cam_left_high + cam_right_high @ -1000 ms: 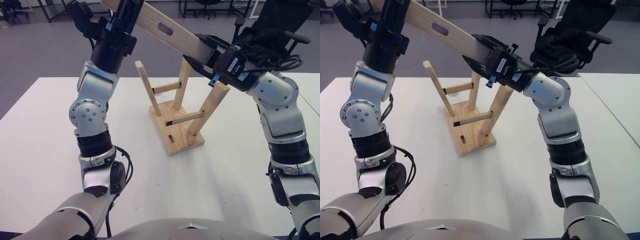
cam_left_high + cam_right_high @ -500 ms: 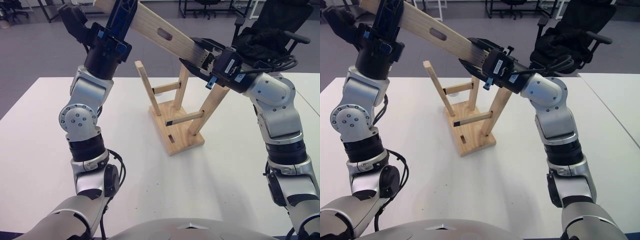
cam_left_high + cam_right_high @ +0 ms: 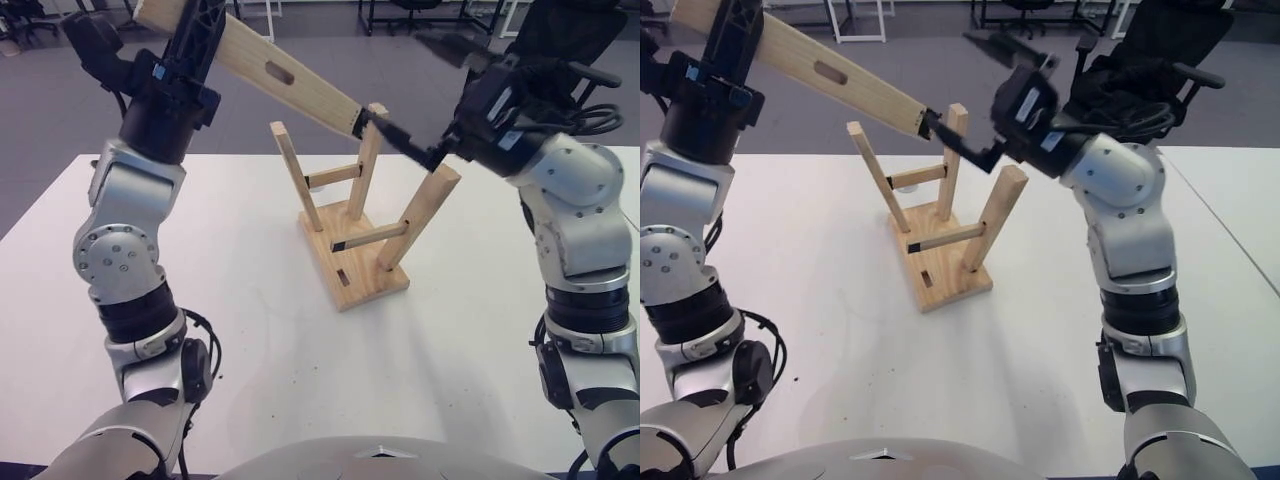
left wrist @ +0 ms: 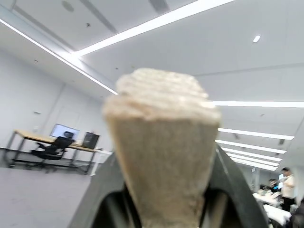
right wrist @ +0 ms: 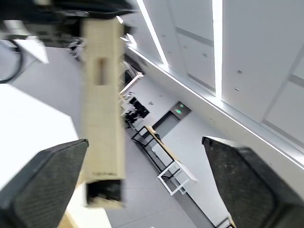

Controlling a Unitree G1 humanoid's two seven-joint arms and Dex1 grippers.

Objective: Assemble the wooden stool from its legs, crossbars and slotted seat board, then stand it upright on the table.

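A long wooden board with an oval slot [image 3: 270,75] hangs tilted in the air, high on the left. My left gripper [image 3: 195,38] is shut on its upper end; the board's end grain [image 4: 161,156] sits between the fingers in the left wrist view. My right gripper [image 3: 394,78] stands open just past the board's lower end, fingers apart and not touching it; the right wrist view shows that board [image 5: 102,109] between its spread fingertips [image 5: 42,185]. On the white table [image 3: 120,280] lies a part-built stool [image 3: 355,270]: a slotted base board with three upright legs and two crossbars.
A black office chair [image 3: 560,60] stands behind the table at the back right. Another white table [image 3: 1230,190] adjoins on the right. Bare tabletop lies to the left of the stool and in front of it.
My right gripper has let go of the board's lower end and opened, drawing back to the right. The left arm has swung the board leftward and away from the right gripper.
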